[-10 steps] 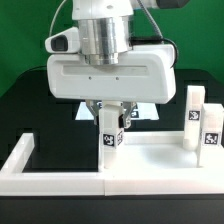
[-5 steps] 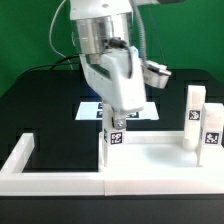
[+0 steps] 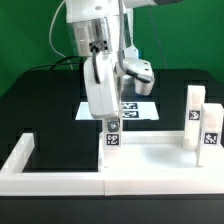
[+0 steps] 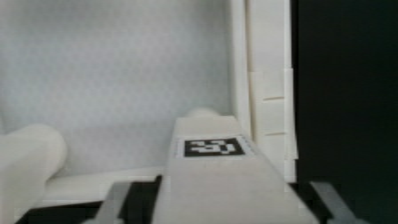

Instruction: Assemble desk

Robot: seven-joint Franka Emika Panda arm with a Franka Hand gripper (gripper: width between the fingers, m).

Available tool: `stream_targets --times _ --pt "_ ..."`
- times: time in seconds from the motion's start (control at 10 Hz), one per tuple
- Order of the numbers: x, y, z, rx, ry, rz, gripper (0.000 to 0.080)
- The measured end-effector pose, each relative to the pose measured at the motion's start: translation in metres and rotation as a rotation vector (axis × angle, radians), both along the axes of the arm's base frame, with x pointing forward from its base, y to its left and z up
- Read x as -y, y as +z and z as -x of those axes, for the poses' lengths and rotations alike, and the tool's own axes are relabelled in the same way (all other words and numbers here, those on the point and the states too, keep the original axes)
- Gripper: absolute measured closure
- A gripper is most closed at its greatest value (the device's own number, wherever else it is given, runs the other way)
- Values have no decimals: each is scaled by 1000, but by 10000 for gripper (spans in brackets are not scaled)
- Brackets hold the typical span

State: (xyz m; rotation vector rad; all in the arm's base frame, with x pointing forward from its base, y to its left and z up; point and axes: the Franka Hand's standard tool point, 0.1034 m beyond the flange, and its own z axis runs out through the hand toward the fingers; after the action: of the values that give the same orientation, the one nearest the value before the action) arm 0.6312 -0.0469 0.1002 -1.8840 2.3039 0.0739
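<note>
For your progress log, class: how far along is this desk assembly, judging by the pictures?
Done: two legs stand upright at the panel's corner on the exterior view's right. In hand: the gripper is shut on a third leg, upright at the panel. Left: the fourth leg stands at the wrist view's left edge, and how firmly any leg is seated can't be told.

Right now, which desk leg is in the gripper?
The leg under the gripper, standing on the panel. The two legs at the exterior view's right stand free.

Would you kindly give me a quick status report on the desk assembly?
Gripper shut on small white tagged block leg, upright on wide white rimmed panel. Two more legs stand at the exterior view's right. Nothing in the way.
</note>
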Motion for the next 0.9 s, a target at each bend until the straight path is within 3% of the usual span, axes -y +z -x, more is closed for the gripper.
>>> stream_targets --times 0.5,0.6,0.7,0.8,0.9 --pt "4 0 2 -27 -159 -10 496" --pt "4 -1 2 -27 -157 -11 414" --pt "4 -1 2 -27 -157 -11 414" --pt "3 2 1 -24 -155 -12 236" --pt "-1 24 -3 -5 -144 -31 177"
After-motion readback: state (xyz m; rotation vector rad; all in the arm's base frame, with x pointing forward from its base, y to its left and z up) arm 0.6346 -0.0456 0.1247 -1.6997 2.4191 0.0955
